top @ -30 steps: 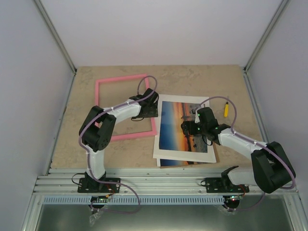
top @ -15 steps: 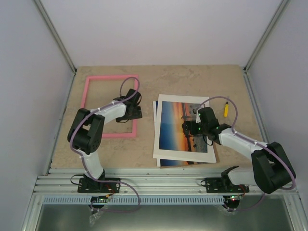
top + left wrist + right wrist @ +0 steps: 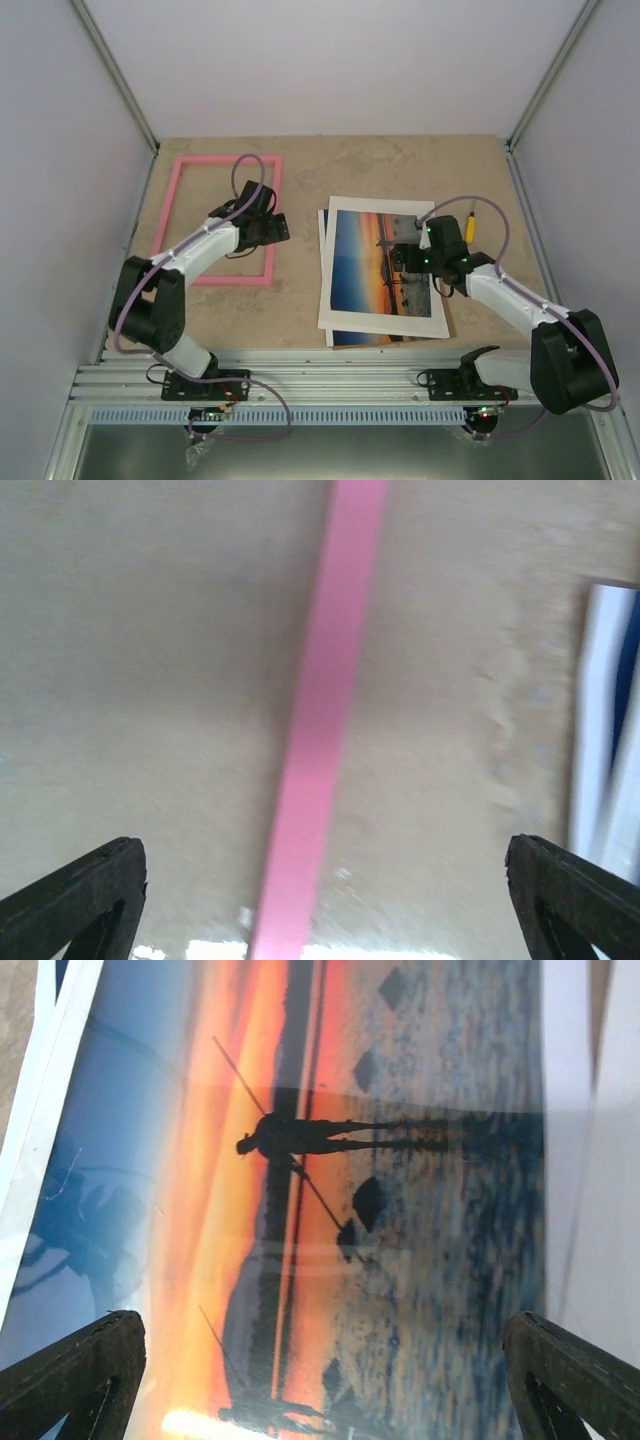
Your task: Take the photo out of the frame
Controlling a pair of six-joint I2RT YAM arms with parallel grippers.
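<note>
The pink frame [image 3: 167, 215] lies flat at the left of the table, with only table showing inside it. My left gripper [image 3: 274, 230] is open over its right rail. In the left wrist view the pink rail [image 3: 322, 700] runs between my spread fingertips, with the gripper [image 3: 320, 905] low over it. The sunset photo [image 3: 375, 265] lies at centre right under a white mat border [image 3: 385, 322]. My right gripper [image 3: 402, 258] is open just above the photo's right part. The right wrist view shows the photo [image 3: 300, 1210] with dark figures between the wide-apart jaws of my right gripper [image 3: 322, 1375].
A small yellow object [image 3: 470, 225] lies right of the mat's far corner. A second print edge [image 3: 360, 339] and a brown board edge [image 3: 449, 322] stick out from under the mat. Grey walls close in both sides.
My left arm has swung left with the pink frame, which slid away from the photo and turned square to the table. My right gripper shifted slightly right and farther back over the photo.
</note>
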